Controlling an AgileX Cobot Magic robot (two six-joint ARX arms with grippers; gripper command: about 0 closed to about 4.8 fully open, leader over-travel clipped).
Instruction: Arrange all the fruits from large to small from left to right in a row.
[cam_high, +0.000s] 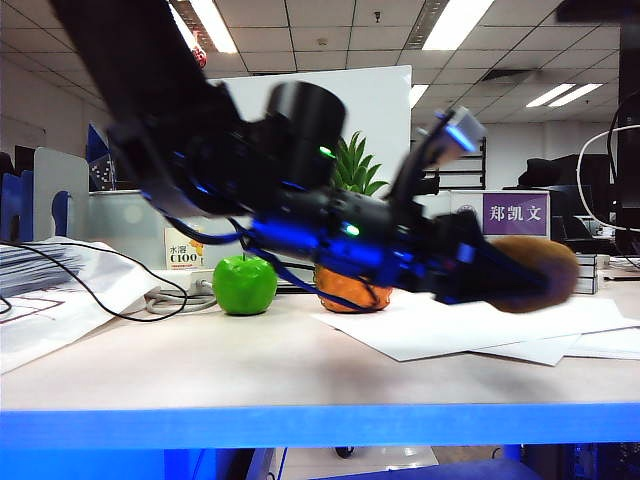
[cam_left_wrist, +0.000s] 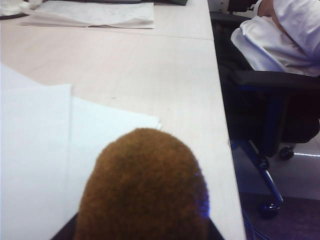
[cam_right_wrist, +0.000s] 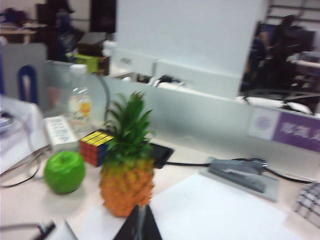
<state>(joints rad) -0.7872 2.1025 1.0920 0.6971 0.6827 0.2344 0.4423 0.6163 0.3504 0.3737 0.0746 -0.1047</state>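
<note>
My left gripper is clamped on the kiwi, carried above the white papers at the table's right. My right gripper shows only a dark tip, its spread unreadable; beyond it the pineapple stands upright with the green apple just beside.

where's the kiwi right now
The kiwi is in the left gripper, held above the white papers on the exterior view's right, right of the pineapple.

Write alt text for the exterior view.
The left gripper, reaching across to the right of the table, holds a fuzzy brown kiwi above white papers. Behind the arm stand a green apple and an orange pineapple.
</note>
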